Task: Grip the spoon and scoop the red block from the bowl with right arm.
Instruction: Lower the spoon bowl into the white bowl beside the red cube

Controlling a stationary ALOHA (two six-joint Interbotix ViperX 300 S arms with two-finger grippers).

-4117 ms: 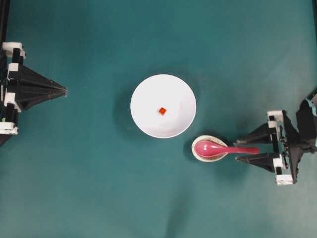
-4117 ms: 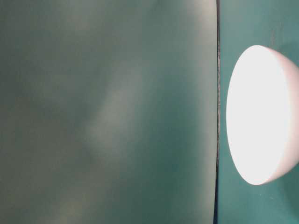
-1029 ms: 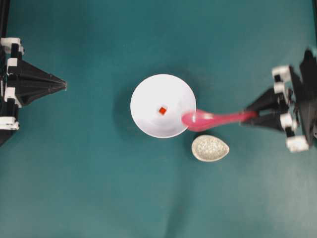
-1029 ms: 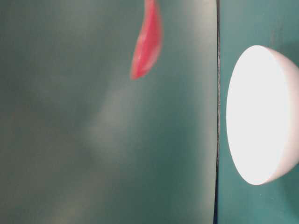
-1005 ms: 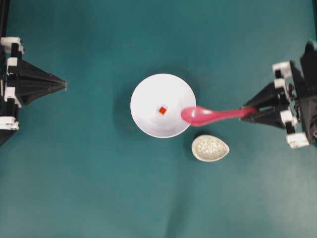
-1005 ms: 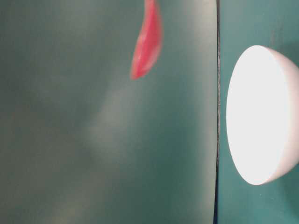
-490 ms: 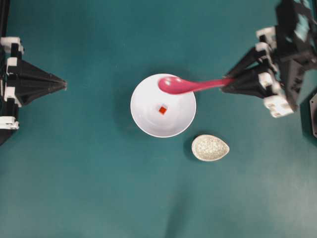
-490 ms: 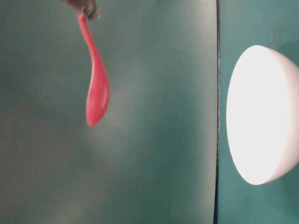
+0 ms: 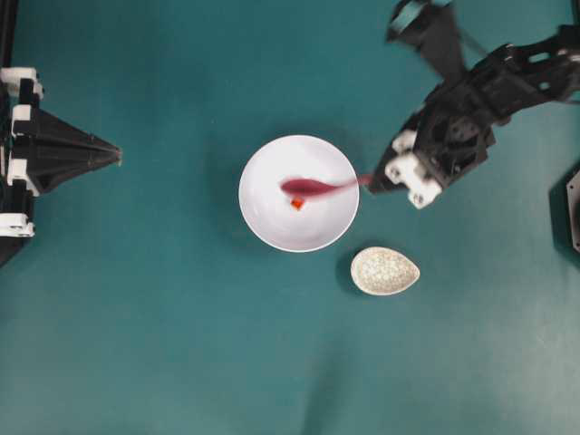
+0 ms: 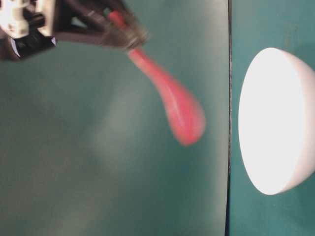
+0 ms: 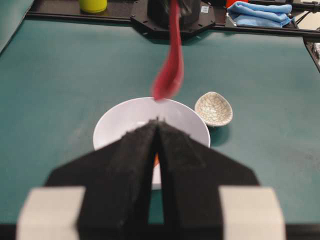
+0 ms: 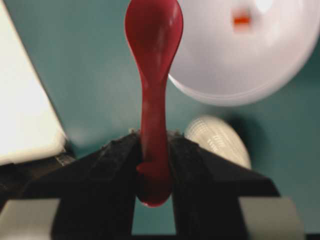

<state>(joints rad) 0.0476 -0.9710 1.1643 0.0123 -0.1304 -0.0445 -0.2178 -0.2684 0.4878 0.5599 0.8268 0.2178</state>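
The white bowl (image 9: 258,227) stands mid-table with the tiny red block (image 9: 296,204) inside it. My right gripper (image 9: 374,181) is shut on the handle of the magenta spoon (image 9: 313,188), just off the bowl's right rim. The spoon slants down over the bowl, its scoop beside the block on the far side. In the right wrist view the spoon (image 12: 154,30) sits between the jaws, with the bowl (image 12: 240,70) and block (image 12: 241,19) ahead. My left gripper (image 9: 118,156) is shut and empty at the left edge. The left wrist view shows the bowl (image 11: 122,120) and spoon (image 11: 169,75).
The speckled beige egg-shaped spoon rest (image 9: 385,270) lies empty just right of the bowl's near side. A dark fitting (image 9: 569,208) sits at the right edge. A yellow object (image 11: 93,5) and a blue cloth (image 11: 260,12) lie beyond the table's right side.
My right gripper has moved in toward the bowl and pitched down. The spoon's scoop has swung from the bowl's far rim to over its middle, beside the block. The left arm is still.
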